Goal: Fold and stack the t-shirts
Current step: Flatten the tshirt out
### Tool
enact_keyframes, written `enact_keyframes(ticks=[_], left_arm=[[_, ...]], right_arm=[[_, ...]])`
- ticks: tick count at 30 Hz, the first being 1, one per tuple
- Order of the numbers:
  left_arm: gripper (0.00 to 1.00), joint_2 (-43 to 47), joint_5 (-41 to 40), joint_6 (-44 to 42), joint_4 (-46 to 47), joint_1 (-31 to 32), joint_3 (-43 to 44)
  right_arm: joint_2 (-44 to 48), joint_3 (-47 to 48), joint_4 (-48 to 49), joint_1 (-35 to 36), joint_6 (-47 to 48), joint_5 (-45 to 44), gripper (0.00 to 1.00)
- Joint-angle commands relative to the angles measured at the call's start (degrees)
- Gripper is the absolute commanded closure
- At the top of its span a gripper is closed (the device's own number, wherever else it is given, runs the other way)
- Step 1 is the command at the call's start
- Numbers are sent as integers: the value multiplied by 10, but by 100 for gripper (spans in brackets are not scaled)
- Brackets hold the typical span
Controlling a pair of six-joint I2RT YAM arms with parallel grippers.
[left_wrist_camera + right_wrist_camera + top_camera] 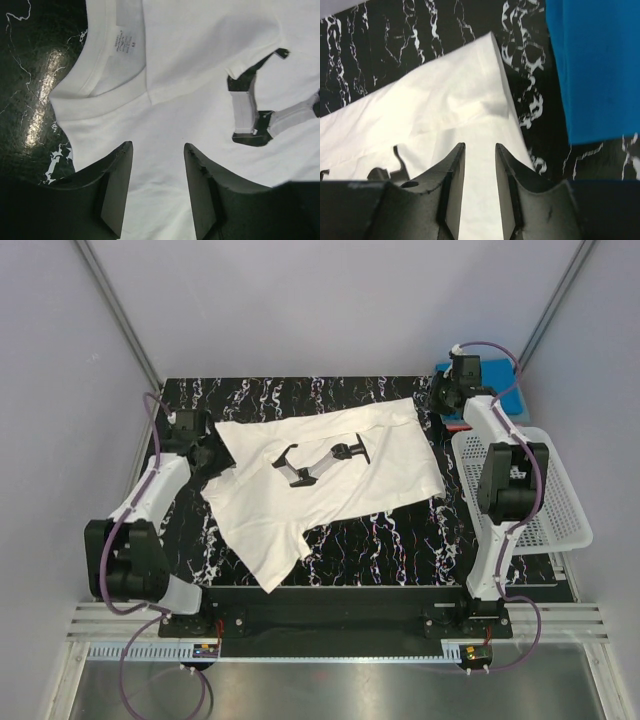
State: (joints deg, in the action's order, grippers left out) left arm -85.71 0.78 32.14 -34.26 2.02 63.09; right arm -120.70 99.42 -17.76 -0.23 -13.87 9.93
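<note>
The white t-shirt (330,475) lies on the black marble table with its far side folded in, black chest print (320,462) facing up and collar to the left. My left gripper (207,455) is open just above the cloth beside the collar (95,85); the print also shows in the left wrist view (255,117). My right gripper (445,395) is open over the shirt's far right corner (485,75), with white cloth showing between its fingers. The bright blue shirt (595,65) lies at the back right (492,373), partly under the right arm. A thin red edge (452,424) shows beside it.
A white plastic lattice basket (545,505) stands off the table's right edge, beside the right arm. One sleeve of the white shirt (262,560) reaches the table's near edge. Grey walls close in the back and sides.
</note>
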Motion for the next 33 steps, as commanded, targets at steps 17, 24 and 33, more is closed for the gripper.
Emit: enact_keyframes(ticks=[17, 24, 33], left_arm=[[50, -94, -103, 29, -8, 48, -47], [49, -187, -60, -9, -5, -54, 47], [43, -175, -140, -72, -100, 3, 176]], right_arm=[[243, -215, -235, 129, -82, -173, 68], [300, -270, -266, 131, -103, -196, 65], [298, -302, -254, 131, -120, -184, 61]])
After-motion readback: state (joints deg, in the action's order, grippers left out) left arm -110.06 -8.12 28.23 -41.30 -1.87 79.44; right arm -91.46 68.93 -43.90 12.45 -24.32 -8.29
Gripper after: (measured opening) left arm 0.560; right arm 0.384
